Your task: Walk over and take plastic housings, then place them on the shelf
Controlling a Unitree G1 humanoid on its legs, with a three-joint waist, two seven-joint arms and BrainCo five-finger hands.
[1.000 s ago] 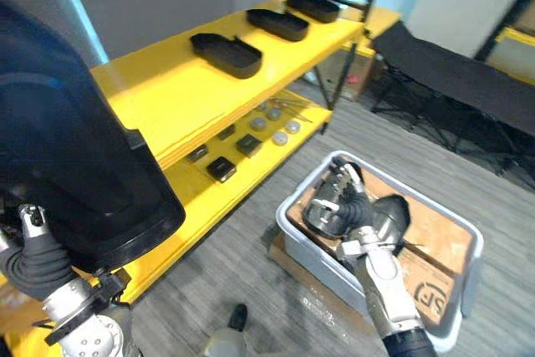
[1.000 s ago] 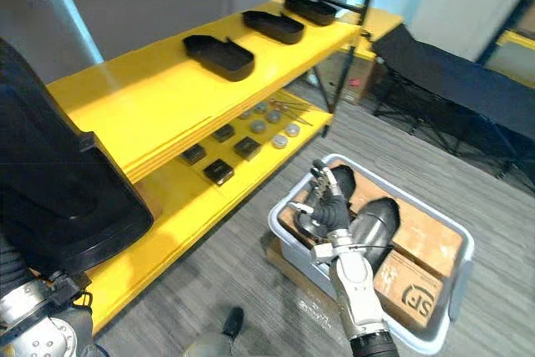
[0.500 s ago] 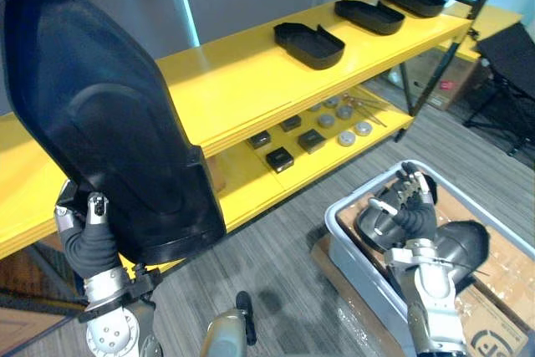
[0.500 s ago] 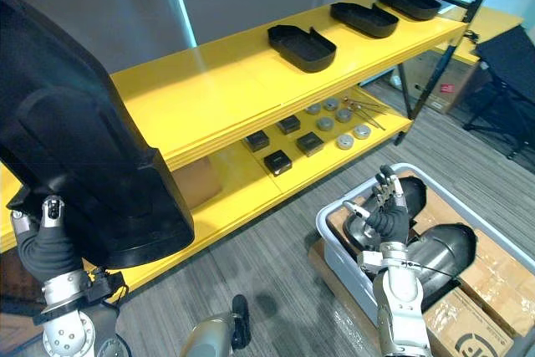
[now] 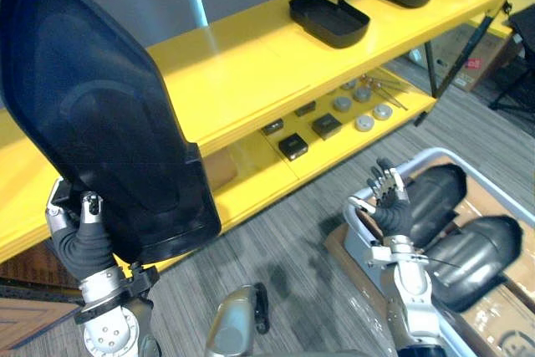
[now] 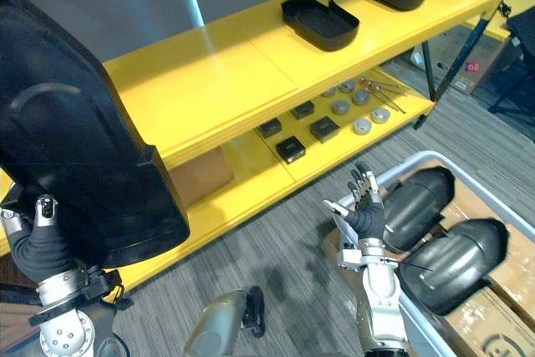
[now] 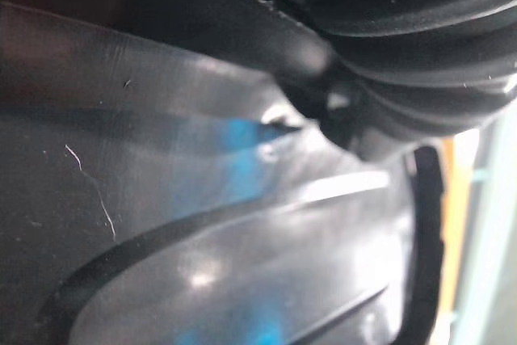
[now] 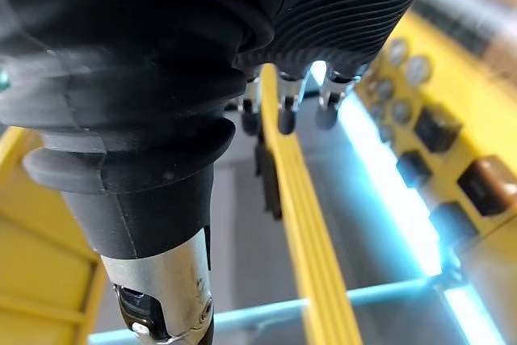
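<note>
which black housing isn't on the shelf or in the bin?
The large housing on the robot's left, held upright by the left hand. Three others lie flat on the top shelf; two lie in the grey bin.

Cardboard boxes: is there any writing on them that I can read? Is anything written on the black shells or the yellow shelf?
Cardboard in the grey bin, lower right: a dark printed mark, cut off at the picture's edge, not readable.
Cardboard box at the far end of the yellow shelf: a pink label, too small to read.
Black shells and the yellow shelf: no writing shows.
</note>
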